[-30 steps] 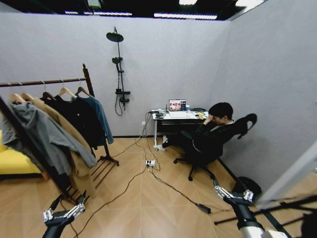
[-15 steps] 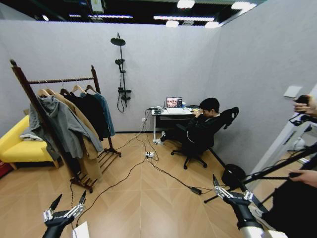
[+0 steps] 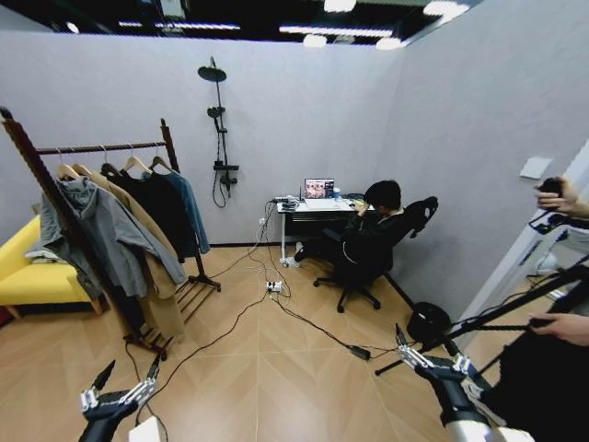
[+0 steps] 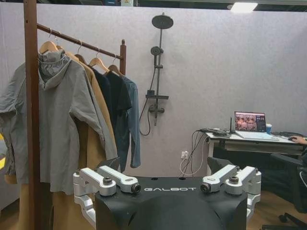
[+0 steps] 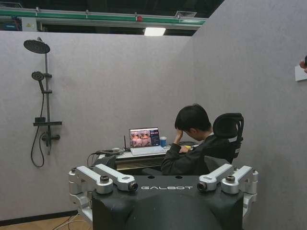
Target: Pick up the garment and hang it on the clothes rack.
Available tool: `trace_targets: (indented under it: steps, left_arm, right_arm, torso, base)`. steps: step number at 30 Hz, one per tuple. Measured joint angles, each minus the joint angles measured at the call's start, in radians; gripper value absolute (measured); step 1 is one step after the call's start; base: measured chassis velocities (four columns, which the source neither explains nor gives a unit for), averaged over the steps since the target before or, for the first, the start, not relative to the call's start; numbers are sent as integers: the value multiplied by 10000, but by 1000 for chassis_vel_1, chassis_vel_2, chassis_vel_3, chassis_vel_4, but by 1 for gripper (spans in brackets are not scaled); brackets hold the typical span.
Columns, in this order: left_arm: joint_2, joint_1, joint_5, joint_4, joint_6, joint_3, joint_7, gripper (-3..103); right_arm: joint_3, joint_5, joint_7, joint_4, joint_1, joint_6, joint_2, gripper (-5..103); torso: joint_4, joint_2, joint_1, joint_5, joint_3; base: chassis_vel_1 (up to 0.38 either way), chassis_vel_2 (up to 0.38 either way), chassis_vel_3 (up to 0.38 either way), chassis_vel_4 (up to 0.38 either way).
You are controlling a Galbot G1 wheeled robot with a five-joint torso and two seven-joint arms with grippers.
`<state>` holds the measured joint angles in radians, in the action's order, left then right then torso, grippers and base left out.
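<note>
The clothes rack stands at the left of the head view, a dark reddish-brown frame with several garments on wooden hangers. The garment, a dark teal top, hangs at the bar's far end, beside black clothes; it also hangs there in the left wrist view, past the near post of the rack. My left gripper is low at the front left, open and empty. My right gripper is low at the front right, open and empty. Both are far from the rack. Each wrist view shows its own spread fingers.
A black shower stand is on the back wall. A person sits at a desk with a laptop. Cables cross the wooden floor. A yellow sofa sits behind the rack. A tripod and a person's hands are at the right edge.
The whole head view has shifted: the camera has moved back from the rack, which now shows in full and farther off. Both grippers keep the same open pose.
</note>
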<state>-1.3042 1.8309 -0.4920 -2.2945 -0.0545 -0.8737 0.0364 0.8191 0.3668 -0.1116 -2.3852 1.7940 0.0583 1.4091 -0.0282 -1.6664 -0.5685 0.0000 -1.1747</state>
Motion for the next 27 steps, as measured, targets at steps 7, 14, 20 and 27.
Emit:
trace_targets:
  steps: [7,14,20,27]
  left_arm:
    - [0,0,0,0,0,0,0,100]
    - [0,0,0,0,0,0,0,100]
    - [0,0,0,0,0,0,0,100]
    - [0,0,0,0,0,0,0,100]
  right_arm:
    - [0,0,0,0,0,0,0,100]
    - [0,0,0,0,-1,0,0,100]
    - [0,0,0,0,0,0,0,100]
    - [0,0,0,0,0,0,0,100]
  torso:
    - [-1,1,-1,0,-1]
    - [-1,1,-1,0,0]
    - [-1,0,-1,0,-1]
    - [-1,1,-2,0,-1]
  base:
    - [0,0,0,0]
    - [0,0,0,0]
    - [0,0,0,0]
    - [0,0,0,0]
